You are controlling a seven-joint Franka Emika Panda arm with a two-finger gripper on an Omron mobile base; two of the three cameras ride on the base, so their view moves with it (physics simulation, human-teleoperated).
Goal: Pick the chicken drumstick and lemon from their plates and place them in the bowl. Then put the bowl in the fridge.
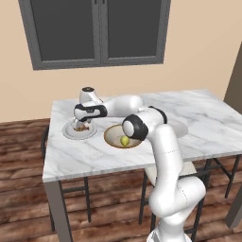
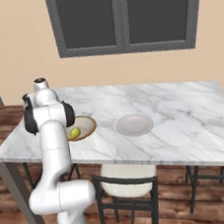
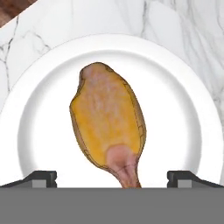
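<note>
- Your gripper (image 3: 111,177) hangs fully open and empty over the chicken drumstick (image 3: 107,124), which lies on its plate (image 3: 183,131).
- Close off-centre and you pinch the narrow bone end — the drumstick may swivel or slip out.
- The lemon (image 1: 125,140) already sits in the bowl (image 1: 112,131) — a drop could jostle it.

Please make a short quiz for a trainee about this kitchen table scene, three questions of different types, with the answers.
1. True or false: the lemon already lies in the bowl.
2. Multiple choice: the drumstick lies on A) a plate, B) the bare table, C) the bowl.
3. Fill in: the gripper above the drumstick is ____ (open/shut).

Key: 1 true. 2 A. 3 open; the fingertips stand wide on both sides of the bone end.
</note>
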